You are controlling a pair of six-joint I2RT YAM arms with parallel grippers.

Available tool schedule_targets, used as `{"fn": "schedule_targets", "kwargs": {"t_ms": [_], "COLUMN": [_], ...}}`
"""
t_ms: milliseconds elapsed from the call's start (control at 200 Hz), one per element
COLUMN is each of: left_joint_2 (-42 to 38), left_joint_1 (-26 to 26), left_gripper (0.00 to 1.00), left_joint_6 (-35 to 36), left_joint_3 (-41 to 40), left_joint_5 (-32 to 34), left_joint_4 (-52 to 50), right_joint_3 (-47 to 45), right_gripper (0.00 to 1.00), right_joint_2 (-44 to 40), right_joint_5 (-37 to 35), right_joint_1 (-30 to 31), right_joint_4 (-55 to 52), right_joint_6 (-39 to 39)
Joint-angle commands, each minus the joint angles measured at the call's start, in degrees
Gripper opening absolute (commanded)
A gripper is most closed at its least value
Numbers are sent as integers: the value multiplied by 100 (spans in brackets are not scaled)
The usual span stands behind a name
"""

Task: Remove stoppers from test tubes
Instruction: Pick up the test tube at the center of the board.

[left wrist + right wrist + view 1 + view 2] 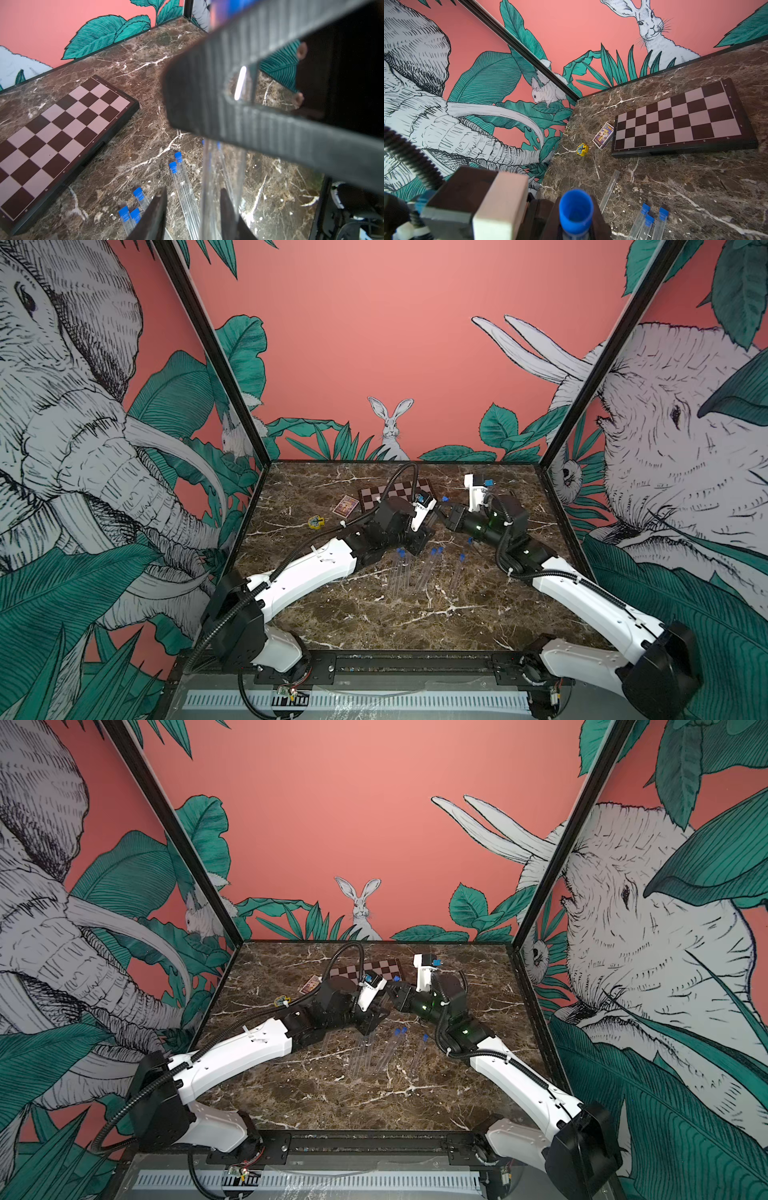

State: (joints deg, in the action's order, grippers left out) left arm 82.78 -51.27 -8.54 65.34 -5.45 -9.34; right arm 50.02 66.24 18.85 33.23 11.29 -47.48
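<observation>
table (pixel 415 626): brown marble, capped test tubes (pixel 424 574) lying near its middle, between your arms.
right pincer (pixel 576 217): clamped on one blue stopper (pixel 576 205).
left pincer (pixel 193 189): jaws apart around a clear tube (pixel 216 166); you cannot tell if they grip.
pull: steady the tube first, then draw the stopper straight along its axis.

Chessboard (pixel 679 116), card box (pixel 603 135), yellow toy (pixel 582 149)
</observation>
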Motion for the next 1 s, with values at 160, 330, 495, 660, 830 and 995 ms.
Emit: {"fn": "schedule_targets", "kwargs": {"t_ms": [160,330,495,660,830,995], "left_joint_2": [15,10,1,-33,-65,-98], "left_joint_1": [-24,-24,-30,-24,-26,-41], "left_gripper": [29,23,11,0,0,0], "left_joint_6": [80,71,45,67,63,116], "left_joint_3": [228,223,233,217,162,90], "left_joint_5": [-200,-158,-180,-168,-218,-318], "left_joint_4": [206,205,226,167,126,-52], "right_joint_3": [-128,-170,-218,-264,-237,-95], "right_gripper": [5,5,8,22,41,57], "right_joint_2": [-116,-133,-137,-279,-507,-939], "right_joint_5": [53,89,93,-47,-349,-846], "right_joint_1": [16,16,16,16,-5,-127], "right_joint_4": [89,90,92,59,-147,-629], "right_joint_6": [-122,-127,-99,-18,64,136]}}
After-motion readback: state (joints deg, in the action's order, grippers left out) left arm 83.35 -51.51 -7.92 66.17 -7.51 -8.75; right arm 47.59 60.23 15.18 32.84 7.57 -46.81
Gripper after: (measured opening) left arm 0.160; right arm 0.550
